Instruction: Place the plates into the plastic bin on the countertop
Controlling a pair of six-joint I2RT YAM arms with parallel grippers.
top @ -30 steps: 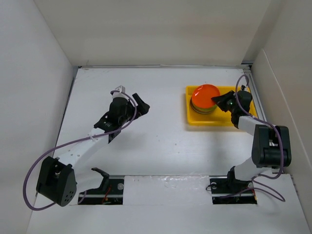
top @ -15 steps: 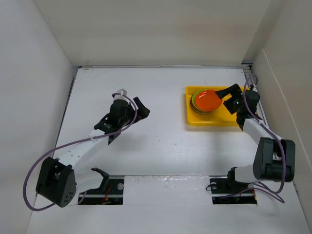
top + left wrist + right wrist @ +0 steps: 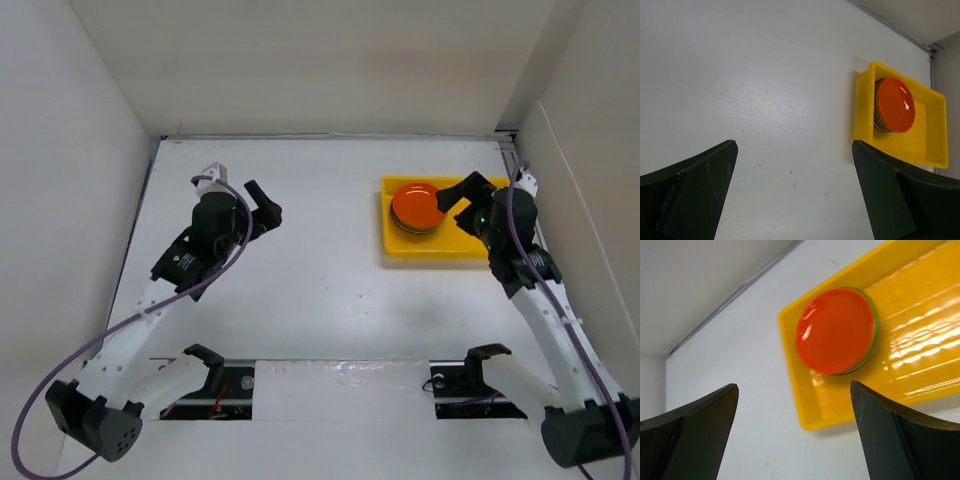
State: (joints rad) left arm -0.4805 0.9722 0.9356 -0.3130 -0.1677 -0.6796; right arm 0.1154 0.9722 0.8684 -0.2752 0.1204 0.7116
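With the plates (image 3: pixel 416 205) stacked in the bin (image 3: pixel 440 248) at upper right, and my right claw (image 3: pixel 456 208) and left claw (image 3: pixel 262 205) both wide and empty, I'd lift the right one straight up, clear of the stack.

Robotics lab: walled white countertop (image 3: pixel 330 290), bolted arms (image 3: pixel 165 295)

Bright even light, soft faint shadows, wavy glare on the yellow bin (image 3: pixel 920 350), right wrist view slightly blurred
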